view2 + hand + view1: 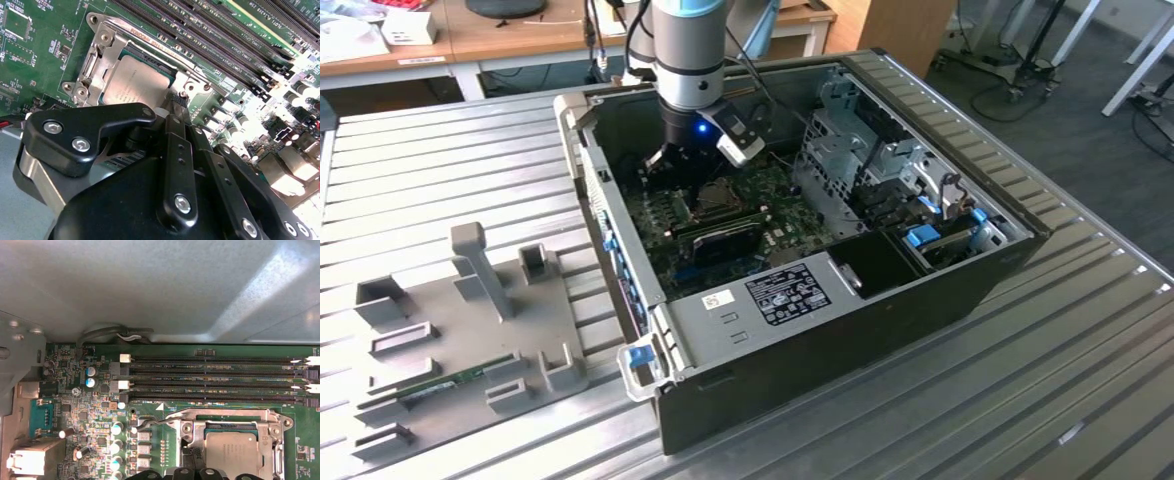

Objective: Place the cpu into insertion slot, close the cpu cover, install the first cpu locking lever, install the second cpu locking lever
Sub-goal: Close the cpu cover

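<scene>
The cpu (136, 86) lies flat in the insertion slot (718, 200) on the green board, its dull metal top (233, 452) facing up. The shiny cpu cover (106, 47) is folded down around it, and its frame (227, 416) shows in both wrist views. A thin wire lever (150, 423) runs beside the socket's edge. My gripper (675, 168) hangs low inside the open computer case, just off one side of the socket. Its black fingers (178, 131) are drawn together, and the gripper (177, 102) ends at the socket's rim. I cannot tell whether the tips touch a lever.
Long black memory slots (210, 375) run beside the socket. The case's grey metal wall (150, 285) rises close behind the board. A drive cage (867, 150) fills the case on the exterior view's right. A grey fixture plate (454, 330) lies on the slatted table at the exterior view's left.
</scene>
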`<act>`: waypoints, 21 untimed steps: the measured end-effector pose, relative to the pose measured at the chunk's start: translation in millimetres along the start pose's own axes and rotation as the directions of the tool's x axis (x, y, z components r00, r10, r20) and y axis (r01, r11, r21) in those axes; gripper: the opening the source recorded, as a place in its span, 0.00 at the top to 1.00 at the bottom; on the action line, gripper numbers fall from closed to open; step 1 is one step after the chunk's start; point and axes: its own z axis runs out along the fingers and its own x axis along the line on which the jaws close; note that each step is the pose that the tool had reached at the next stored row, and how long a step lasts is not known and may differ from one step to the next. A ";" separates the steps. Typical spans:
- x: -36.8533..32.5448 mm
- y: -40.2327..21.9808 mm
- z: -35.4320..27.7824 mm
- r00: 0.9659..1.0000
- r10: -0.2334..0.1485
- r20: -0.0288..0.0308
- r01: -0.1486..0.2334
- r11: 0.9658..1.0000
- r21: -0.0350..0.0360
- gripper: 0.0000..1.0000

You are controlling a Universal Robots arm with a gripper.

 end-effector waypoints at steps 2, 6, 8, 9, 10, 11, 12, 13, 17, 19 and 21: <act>0.0 0.0 0.1 1.000 0.000 0.000 0.000 1.000 0.000 0.90; 0.0 0.0 0.4 1.000 0.000 0.000 0.000 1.000 0.000 0.90; 0.0 0.0 0.5 1.000 0.000 0.000 0.000 1.000 0.000 0.90; 0.0 0.0 0.5 1.000 0.000 0.000 0.000 1.000 0.000 0.90; 0.0 0.0 0.5 1.000 0.000 0.000 0.000 1.000 0.000 0.90; 0.0 0.0 0.5 1.000 0.000 0.000 0.000 1.000 0.000 0.90; 0.0 0.0 0.6 1.000 0.000 0.000 0.000 1.000 0.000 0.90; 0.0 0.0 0.5 1.000 0.000 0.000 0.000 1.000 0.000 0.90; -0.2 0.3 -1.3 1.000 0.000 0.001 0.000 1.000 -0.002 0.90; -0.1 0.1 -3.6 1.000 0.000 0.000 0.000 1.000 0.000 0.90; -0.2 0.1 -5.6 1.000 0.000 0.000 0.000 1.000 0.000 0.90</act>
